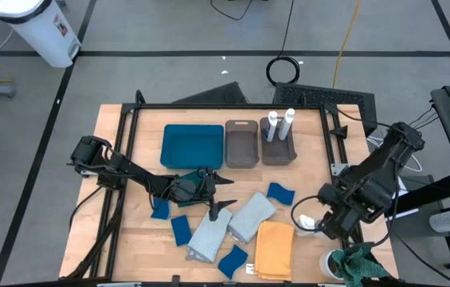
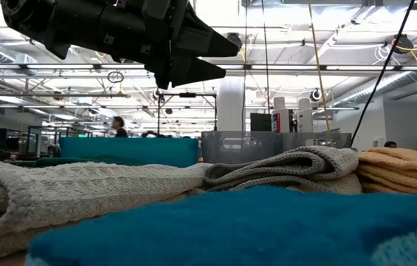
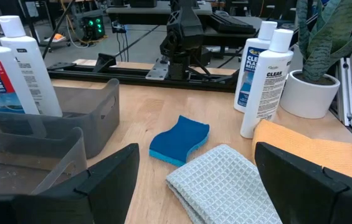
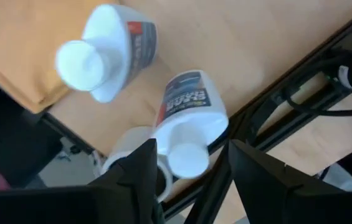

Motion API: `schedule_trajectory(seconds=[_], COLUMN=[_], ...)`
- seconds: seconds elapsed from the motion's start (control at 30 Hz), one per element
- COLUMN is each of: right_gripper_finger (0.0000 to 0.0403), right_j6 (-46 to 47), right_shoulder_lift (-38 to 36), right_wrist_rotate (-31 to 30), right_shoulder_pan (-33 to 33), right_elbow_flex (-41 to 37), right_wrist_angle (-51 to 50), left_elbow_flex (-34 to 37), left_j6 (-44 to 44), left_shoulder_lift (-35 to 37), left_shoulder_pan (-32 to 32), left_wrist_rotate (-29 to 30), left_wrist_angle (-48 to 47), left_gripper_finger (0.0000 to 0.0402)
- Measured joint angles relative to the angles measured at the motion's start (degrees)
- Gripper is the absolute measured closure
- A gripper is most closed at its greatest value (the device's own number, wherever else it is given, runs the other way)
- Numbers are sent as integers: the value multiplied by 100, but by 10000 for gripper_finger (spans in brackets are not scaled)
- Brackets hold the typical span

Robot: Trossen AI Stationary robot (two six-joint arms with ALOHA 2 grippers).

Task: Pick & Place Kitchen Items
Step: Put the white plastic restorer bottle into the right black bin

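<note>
My left gripper is open and empty above the table's middle, next to two pale grey cloths. Its wrist view looks past a blue sponge and a grey cloth to two white bottles. My right gripper is open above those two bottles, which stand upright near the right edge. In its wrist view its fingers stand on either side of one bottle's cap; the other bottle stands beside it. A mustard cloth lies at the front.
A teal tray and two grey-brown bins stand at the back; the right bin holds two bottles. Blue sponges lie scattered. A green plant in a white pot stands at the front right corner.
</note>
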State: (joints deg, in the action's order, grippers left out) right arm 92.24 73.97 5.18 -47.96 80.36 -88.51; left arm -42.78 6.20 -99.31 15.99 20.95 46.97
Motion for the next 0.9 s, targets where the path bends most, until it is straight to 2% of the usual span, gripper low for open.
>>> schedule_trajectory(seconds=[0.53, 0.9], right_gripper_finger=[264, 336], right_j6=[15, 158], right_shoulder_lift=[-2, -7], right_wrist_rotate=[248, 537], right_shoulder_pan=[-167, -167], right_elbow_flex=[-431, -428], right_wrist_angle=[399, 383], left_elbow_flex=[0, 0], left_j6=[0, 0], left_shoulder_lift=[0, 0], left_shoulder_pan=[-1, -1], left_wrist_rotate=[0, 0], left_wrist_angle=[1, -1], left_gripper_finger=[78, 78])
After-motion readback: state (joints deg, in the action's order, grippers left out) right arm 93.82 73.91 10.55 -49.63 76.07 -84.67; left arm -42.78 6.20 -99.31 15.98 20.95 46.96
